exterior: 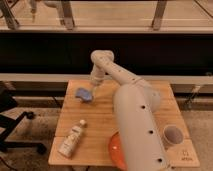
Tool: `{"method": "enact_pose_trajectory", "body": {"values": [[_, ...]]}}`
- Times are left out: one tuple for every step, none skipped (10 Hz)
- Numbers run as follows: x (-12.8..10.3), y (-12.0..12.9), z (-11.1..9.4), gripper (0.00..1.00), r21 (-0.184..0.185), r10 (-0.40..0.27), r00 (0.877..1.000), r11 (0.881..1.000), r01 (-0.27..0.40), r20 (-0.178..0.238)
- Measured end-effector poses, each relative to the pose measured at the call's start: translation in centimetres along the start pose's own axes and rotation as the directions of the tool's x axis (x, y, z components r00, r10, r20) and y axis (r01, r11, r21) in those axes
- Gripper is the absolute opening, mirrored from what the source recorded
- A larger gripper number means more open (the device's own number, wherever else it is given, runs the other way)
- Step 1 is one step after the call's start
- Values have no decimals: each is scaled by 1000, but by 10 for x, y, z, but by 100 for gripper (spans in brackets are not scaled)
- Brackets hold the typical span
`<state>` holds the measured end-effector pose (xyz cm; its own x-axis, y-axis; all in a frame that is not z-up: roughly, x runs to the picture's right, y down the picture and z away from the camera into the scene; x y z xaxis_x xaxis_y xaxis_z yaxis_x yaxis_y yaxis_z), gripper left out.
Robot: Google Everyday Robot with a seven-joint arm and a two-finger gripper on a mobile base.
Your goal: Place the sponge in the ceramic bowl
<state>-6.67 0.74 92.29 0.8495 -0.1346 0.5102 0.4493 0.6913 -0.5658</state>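
The light-blue sponge [83,93] is at the table's far left, tilted, with its right end at the tip of my gripper [92,91]. The gripper reaches down from the arm's bend and looks shut on the sponge's edge. The orange ceramic bowl [115,148] sits at the table's near edge. Only its left part shows, as my white arm [137,125] covers the rest.
A white bottle [72,139] lies on the wooden table [100,117] at the near left. A small whitish cup [172,135] stands at the near right. A black chair [12,122] is on the floor to the left. A dark counter runs behind the table.
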Motion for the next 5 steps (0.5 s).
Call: {"method": "enact_pose_trajectory", "body": {"values": [[9,8,-9,0,9,11,1000,1000,-11,0],[14,12,-14,0,14,13,1000,1000,-13,1],[18,16,-18,0,19,12,1000,1000,-12,4],[18,17,-17,0,19,9,1000,1000,-10,11],[15,18,-15,0,20,7,1000,1000,-7,14]]}}
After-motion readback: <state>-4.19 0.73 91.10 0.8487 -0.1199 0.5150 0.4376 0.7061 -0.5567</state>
